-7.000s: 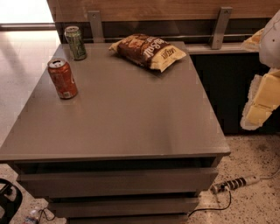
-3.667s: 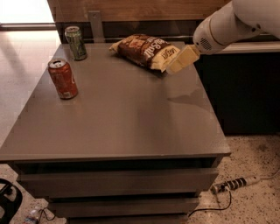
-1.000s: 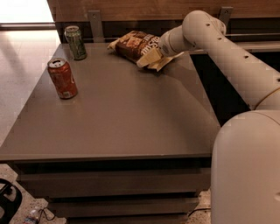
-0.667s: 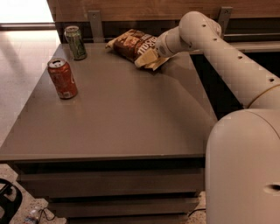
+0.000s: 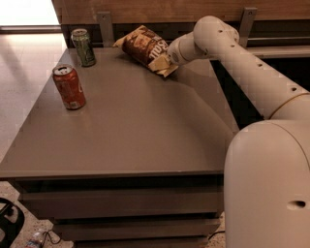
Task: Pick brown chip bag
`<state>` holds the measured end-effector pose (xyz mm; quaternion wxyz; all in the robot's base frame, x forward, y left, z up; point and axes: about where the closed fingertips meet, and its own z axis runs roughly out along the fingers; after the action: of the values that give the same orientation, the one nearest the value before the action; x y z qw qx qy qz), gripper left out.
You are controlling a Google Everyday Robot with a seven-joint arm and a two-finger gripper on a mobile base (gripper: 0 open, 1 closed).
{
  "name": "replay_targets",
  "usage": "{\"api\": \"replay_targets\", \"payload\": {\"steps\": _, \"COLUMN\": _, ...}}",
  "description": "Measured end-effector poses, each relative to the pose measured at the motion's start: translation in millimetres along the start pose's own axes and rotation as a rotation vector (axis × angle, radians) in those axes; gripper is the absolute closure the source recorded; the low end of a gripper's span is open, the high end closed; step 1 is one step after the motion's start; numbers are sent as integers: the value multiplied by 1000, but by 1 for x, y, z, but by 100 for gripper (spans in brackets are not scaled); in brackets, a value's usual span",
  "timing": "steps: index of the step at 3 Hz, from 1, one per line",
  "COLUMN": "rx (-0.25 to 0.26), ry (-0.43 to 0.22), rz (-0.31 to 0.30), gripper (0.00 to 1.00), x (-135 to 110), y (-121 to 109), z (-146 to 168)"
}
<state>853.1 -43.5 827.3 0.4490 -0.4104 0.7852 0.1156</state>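
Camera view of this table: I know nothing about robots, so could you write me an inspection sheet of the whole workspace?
Surface: grey table, matte top.
Job's things: brown chip bag at the far edge, near the middle.
Clutter: red can upright at left; green can upright at the far left corner.
Grippers: tool at the bag's right end, touching it.
Cables: what looks like a thin lead on the floor, bottom left.
Surroundings: wooden panel behind; pale floor at left.
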Motion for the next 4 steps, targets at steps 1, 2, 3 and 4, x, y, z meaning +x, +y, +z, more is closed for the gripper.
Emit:
{"api": "replay_targets", "payload": {"steps": 1, "rx": -1, "ry": 0, "rz": 0, "gripper": 85, "x": -2, "y": 0, "z": -1}}
{"api": "replay_targets", "payload": {"steps": 2, "rx": -1, "ry": 0, "rz": 0, "gripper": 100, "x": -5, "y": -1, "z": -3}}
{"api": "replay_targets", "payload": {"steps": 3, "rx": -1, "ry": 0, "rz": 0, "gripper": 100, "x": -6, "y": -1, "z": -3}}
{"api": "replay_targets", "payload": {"steps": 4, "rx": -1, "ry": 0, "rz": 0, "gripper": 100, "x": -6, "y": -1, "z": -4}}
